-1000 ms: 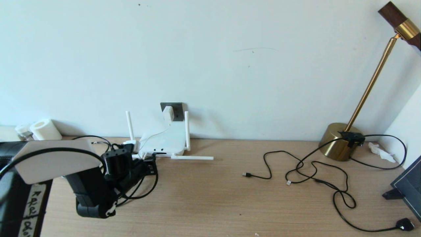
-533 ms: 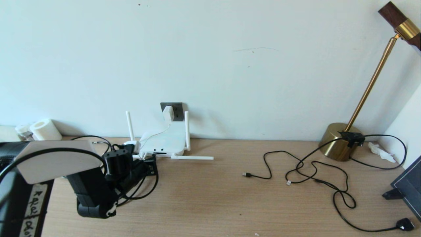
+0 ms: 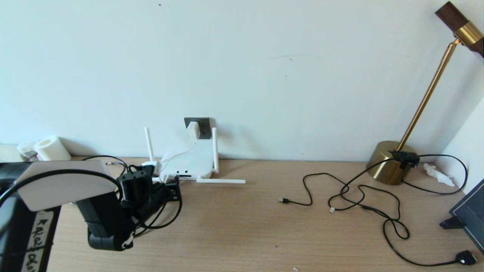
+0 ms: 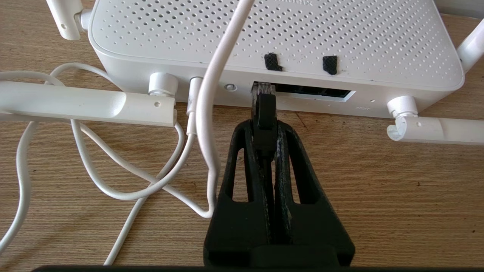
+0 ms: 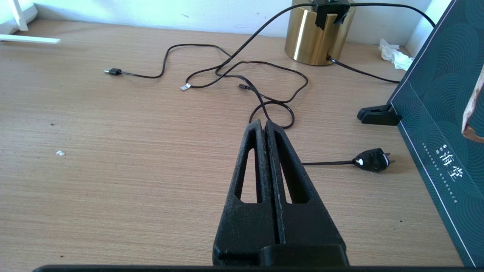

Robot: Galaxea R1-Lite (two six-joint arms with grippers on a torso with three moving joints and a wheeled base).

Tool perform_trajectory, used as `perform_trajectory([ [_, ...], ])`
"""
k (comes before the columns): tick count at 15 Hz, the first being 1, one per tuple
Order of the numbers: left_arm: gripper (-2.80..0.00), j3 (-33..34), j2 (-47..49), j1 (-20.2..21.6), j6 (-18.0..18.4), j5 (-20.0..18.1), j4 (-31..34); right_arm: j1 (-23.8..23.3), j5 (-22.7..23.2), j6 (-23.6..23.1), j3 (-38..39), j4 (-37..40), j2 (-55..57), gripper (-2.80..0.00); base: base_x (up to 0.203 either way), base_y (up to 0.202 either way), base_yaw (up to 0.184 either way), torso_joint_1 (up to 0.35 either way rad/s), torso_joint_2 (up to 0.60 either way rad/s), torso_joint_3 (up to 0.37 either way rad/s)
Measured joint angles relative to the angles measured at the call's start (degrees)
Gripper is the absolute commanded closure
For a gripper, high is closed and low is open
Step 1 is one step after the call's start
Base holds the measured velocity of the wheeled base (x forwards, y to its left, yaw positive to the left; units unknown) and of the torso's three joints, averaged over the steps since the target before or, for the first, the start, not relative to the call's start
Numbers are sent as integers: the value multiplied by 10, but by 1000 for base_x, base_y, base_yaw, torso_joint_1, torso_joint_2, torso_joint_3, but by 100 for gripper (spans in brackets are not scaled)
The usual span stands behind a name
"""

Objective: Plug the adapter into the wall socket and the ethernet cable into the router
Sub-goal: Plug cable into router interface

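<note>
The white router (image 3: 189, 164) lies by the wall with its dark port slots (image 4: 321, 91) facing my left gripper (image 4: 264, 126). That gripper is shut on the black plug end of the ethernet cable (image 4: 264, 113). The cable's clear clip connector (image 4: 262, 88) sits at the mouth of the leftmost port; I cannot tell how deep it is. The cable's black loop (image 3: 180, 207) trails beside the left gripper (image 3: 172, 190). The white adapter (image 3: 193, 130) sits in the dark grey wall socket (image 3: 204, 124), its thin white cord (image 4: 211, 94) draped over the router. My right gripper (image 5: 263, 122) hovers shut and empty over bare table.
One router antenna (image 3: 221, 181) lies flat on the table. White cord loops (image 4: 113, 170) lie left of the held plug. At the right stand a brass lamp (image 3: 389, 162), thin black cords (image 3: 359, 192), a black plug (image 3: 466, 257) and a dark box (image 5: 442, 113).
</note>
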Motion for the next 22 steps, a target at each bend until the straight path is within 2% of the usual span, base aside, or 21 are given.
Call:
perform_trajectory([
  [22, 0, 17, -13, -1, 0, 0, -3, 0, 0, 0, 0, 0, 0, 0, 0, 0, 0, 0, 0, 0],
])
